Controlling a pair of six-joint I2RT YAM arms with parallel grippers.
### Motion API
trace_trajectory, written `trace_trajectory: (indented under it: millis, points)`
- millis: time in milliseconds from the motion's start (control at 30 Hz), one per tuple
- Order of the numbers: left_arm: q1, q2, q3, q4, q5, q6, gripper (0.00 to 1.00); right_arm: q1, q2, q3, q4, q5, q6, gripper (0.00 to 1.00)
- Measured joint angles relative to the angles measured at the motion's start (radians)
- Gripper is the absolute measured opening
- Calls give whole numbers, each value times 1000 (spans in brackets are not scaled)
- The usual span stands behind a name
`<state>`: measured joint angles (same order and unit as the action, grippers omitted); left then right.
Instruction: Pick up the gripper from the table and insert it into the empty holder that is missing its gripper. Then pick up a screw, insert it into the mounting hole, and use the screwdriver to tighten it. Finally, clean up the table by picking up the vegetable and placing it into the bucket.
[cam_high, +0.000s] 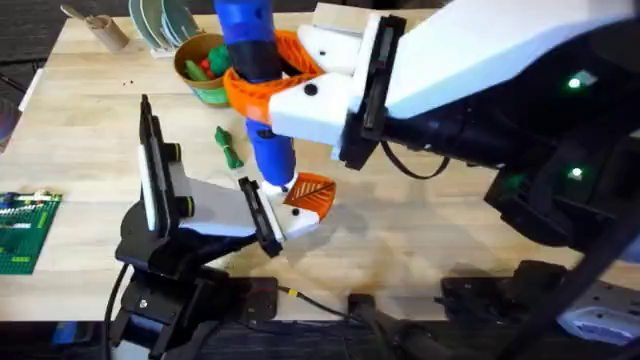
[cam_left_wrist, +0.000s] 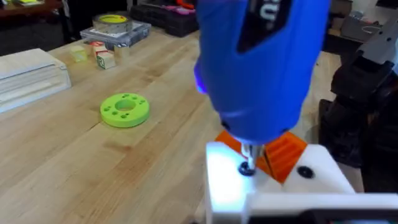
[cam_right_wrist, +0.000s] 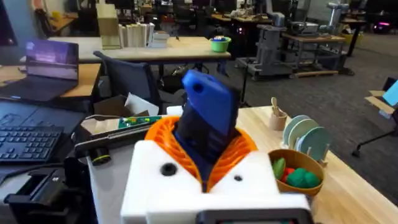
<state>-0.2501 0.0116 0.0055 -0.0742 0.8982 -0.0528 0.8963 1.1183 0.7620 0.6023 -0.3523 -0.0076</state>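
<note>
The job looks to be in its middle stretch: the small orange gripper (cam_high: 311, 190) already sits in the white holder (cam_high: 296, 222) near the front of the counter (cam_high: 420, 235), and the screw (cam_left_wrist: 247, 168) is in its mounting hole on that white block, with the metal bit of the blue screwdriver (cam_high: 255, 60) standing right on it, so I'd judge the tightening is the step in hand. The right gripper (cam_high: 268, 85) is pinching the screwdriver's body between its orange ribbed pads and holds it upright over the holder; from its own wrist the blue tool rises straight out of those pads. The left arm's gripper sits low, with the holder as part of it, but whether it is spread or pressed together I cannot tell. What is left, as far as I can see, is finishing the screw and the clean-up: the slim dark green vegetable (cam_high: 230, 147) lies on the counter, close behind the screwdriver's tip and near the bucket (cam_high: 205, 68), not in it. Counting up: one screwdriver, one seated orange gripper, one holder, two screws showing, one loose vegetable, one bucket with red and green toys already inside, and one flat green ring (cam_left_wrist: 124, 109) off to the side.
</note>
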Motion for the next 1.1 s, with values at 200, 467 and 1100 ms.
trace_trajectory:
  millis: [200,467,1100]
  points:
    - [0,0,0,0,0,0,4,0,0,-1,-11,1,-5,27]
    - [0,0,0,0,0,0,4,0,0,-1,-24,20,-22,27]
    - [0,0,0,0,0,0,4,0,0,-1,-35,30,-24,27]
